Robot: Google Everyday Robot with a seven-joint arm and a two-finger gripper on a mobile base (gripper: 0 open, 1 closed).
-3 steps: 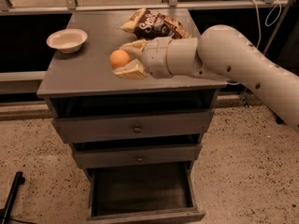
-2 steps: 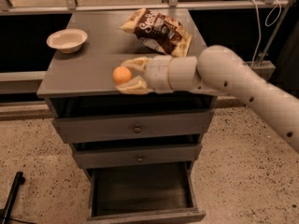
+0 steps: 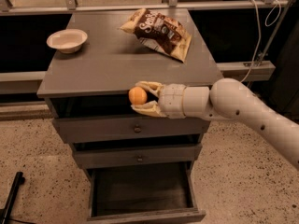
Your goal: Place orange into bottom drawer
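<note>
The bottom drawer (image 3: 140, 189) stands open, dark inside. Above it the arm (image 3: 243, 108) reaches in level from the right, its gripper (image 3: 139, 96) clamped on the orange (image 3: 137, 95) just in front of the cabinet (image 3: 117, 66) top's front edge. Farther back on top sit a bowl (image 3: 67, 40) and a snack bag (image 3: 161, 31).

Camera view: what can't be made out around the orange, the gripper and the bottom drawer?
Camera view throughout.
- The bottom drawer: front face cut off by the lower edge.
- The orange: a bit of its right edge hidden by the gripper holding it at the front edge of the cabinet top.
- The arm: base cut off by the right edge.
- The gap under that top: too dark to see inside.
</note>
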